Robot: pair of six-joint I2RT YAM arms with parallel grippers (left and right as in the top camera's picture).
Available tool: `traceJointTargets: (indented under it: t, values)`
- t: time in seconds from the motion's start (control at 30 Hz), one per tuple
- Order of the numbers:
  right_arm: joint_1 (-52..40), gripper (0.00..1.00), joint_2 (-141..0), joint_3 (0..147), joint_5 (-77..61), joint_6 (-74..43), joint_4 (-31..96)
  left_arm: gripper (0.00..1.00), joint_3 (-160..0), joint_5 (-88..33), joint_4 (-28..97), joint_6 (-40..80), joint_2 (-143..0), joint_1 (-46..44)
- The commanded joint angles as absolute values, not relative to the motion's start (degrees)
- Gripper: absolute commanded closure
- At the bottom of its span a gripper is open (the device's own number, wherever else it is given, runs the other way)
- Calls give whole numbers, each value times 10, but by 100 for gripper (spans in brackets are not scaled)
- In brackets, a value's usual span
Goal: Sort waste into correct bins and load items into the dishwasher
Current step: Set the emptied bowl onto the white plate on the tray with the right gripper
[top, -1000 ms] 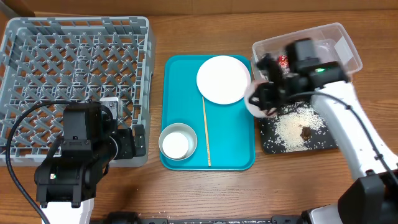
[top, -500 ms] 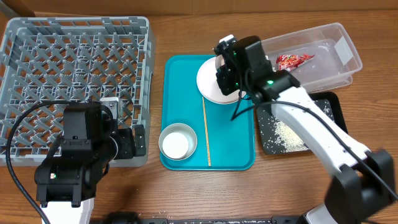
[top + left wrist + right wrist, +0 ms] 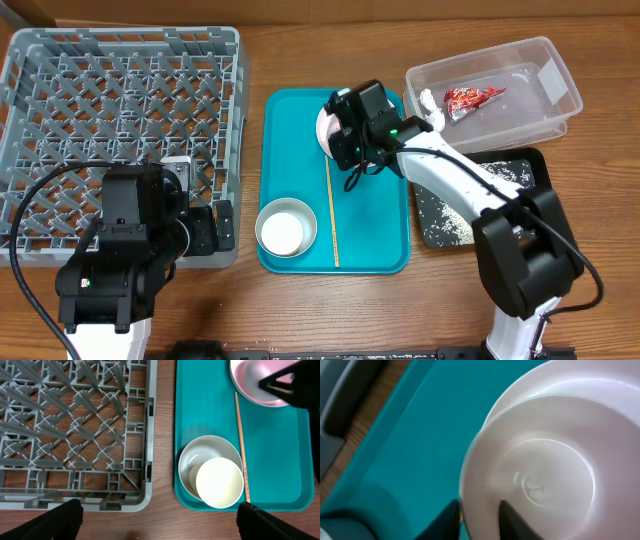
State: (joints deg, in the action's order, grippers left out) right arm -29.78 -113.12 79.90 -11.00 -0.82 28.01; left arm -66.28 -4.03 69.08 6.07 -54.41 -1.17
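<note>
My right gripper (image 3: 345, 138) is opening at the rim of the small white bowl (image 3: 535, 475), setting it down on the round white plate (image 3: 322, 128) at the far end of the teal tray (image 3: 290, 150). The fingers (image 3: 451, 516) straddle the bowl's rim. A grey cup (image 3: 286, 228) with a small white cup (image 3: 219, 482) inside stands at the tray's near left. The wooden stick (image 3: 331, 210) lies along the tray. My left gripper (image 3: 215, 230) is open and empty by the near right corner of the grey dish rack (image 3: 120, 100).
The clear tub (image 3: 520, 100) at the back right holds the red wrapper (image 3: 472, 96) and a tissue wad (image 3: 430, 100). The black tray (image 3: 525, 170) in front of it holds rice (image 3: 455, 212); my right arm crosses over it. The brown scrap is not visible.
My right gripper has carried the white bowl left from over the black tray to the plate on the teal tray. The left arm has not moved.
</note>
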Motion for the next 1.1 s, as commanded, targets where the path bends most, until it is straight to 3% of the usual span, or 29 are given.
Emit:
traceJointTargets:
  t: [0.0,0.2,0.3,0.47,0.5,0.57,0.6,0.83,0.93,1.0,1.07]
  values:
    - [-300,59,-1131,811,-141,-20,278,0,-673,-41,690,69,-544,-15]
    - [-299,51,-1105,811,-173,-20,321,0,-673,-41,690,69,-544,-15]
    - [-299,39,-1069,811,-172,-20,350,0,-673,-40,690,69,-544,-15]
    - [-299,35,-999,823,-175,-50,408,0,-673,-41,690,69,-544,-15]
    - [-299,32,-988,823,-181,-55,417,0,-673,-40,690,69,-544,-15]
    - [-299,7,-963,823,-207,-63,441,0,-673,-40,689,69,-544,-15]
    - [-299,0,-955,823,-222,-63,452,0,-673,-40,689,69,-544,-15]
    - [-312,2,-949,803,-335,-65,500,0,-673,-40,683,69,-544,-15]
    - [-333,9,-953,790,-321,-86,502,0,-673,-40,683,69,-545,-15]
    - [-352,23,-958,783,-295,-109,498,0,-673,-39,681,69,-549,-15]
    - [-373,30,-966,779,-261,-142,496,0,-673,-38,679,69,-554,-15]
